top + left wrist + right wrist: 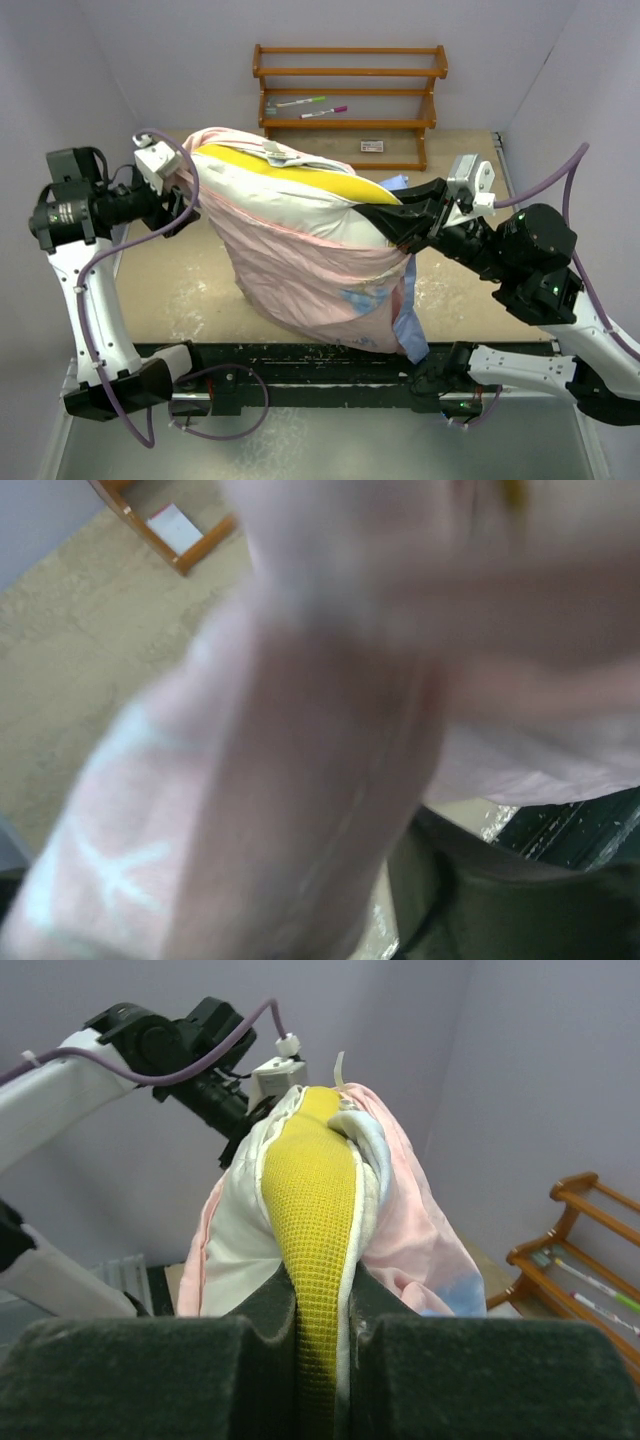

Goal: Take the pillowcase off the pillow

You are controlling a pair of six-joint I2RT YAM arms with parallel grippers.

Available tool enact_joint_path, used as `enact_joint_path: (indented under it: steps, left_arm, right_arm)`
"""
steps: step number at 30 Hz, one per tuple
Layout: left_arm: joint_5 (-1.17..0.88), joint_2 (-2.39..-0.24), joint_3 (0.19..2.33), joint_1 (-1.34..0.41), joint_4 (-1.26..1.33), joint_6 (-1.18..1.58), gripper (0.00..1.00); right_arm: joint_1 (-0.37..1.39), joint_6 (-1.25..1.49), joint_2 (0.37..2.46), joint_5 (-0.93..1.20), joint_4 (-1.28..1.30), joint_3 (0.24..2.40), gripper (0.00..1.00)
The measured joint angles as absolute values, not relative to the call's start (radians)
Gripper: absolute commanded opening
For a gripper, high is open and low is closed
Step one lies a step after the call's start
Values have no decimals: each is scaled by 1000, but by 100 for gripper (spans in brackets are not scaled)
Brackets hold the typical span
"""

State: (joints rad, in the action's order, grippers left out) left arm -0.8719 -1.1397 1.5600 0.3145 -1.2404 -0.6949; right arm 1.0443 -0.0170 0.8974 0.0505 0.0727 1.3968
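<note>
Plainly, the pillow (300, 190) stands tilted over the table (170, 275) between the two arms; its upper part is bare and its lower part is wrapped in the pillowcase (300, 275), which is turned pink side out with a blue flap hanging at the near right; the right gripper (322, 1325) has its fingers pinched tight on the pillow's yellow side band (312, 1200); the left gripper (168, 172) sits at the pillow's far left corner amid bunched pink cloth, and its fingers are open, holding no layer, though the left wrist view is mostly blurred pink fabric. The risks, as I judge them: the band is a thin hold, and a hard pull on the cover could drag it out of the right fingers and drop the pillow; if the left fingers catch pillow along with cover, pulling would only stretch both; the cover's mouth may also snag on the puffy lower corners and bunch instead of sliding off.
</note>
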Motion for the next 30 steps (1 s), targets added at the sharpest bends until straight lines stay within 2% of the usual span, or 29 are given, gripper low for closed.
enact_joint_path:
  steps: [3, 7, 9, 11, 16, 21, 30]
  left_arm:
    - [-907, -1217, 1814, 321, -1335, -669, 78]
    - [-949, -1358, 2401, 327, -1356, -584, 83]
    - [-978, -1381, 2601, 324, -1320, -532, 85]
    - [-1000, -1323, 2590, 318, -1261, -486, 86]
    - [-1028, -1154, 2383, 314, -1154, -417, 86]
    - [-1071, -1208, 2350, 314, -1185, -439, 85]
    - [-1054, -1290, 2319, 314, -1301, -575, 78]
  right_arm:
    - [1044, -10, 940, 103, 77, 1464, 0]
    - [1045, -14, 1014, 159, 89, 1545, 0]
    - [1045, -32, 1048, 167, 121, 1584, 0]
    - [1045, -64, 1075, 165, 154, 1605, 0]
    - [1047, -247, 1178, 102, 215, 1710, 0]
    - [1046, -371, 1299, 117, 243, 1846, 0]
    - [1041, -388, 1334, 399, 319, 1872, 0]
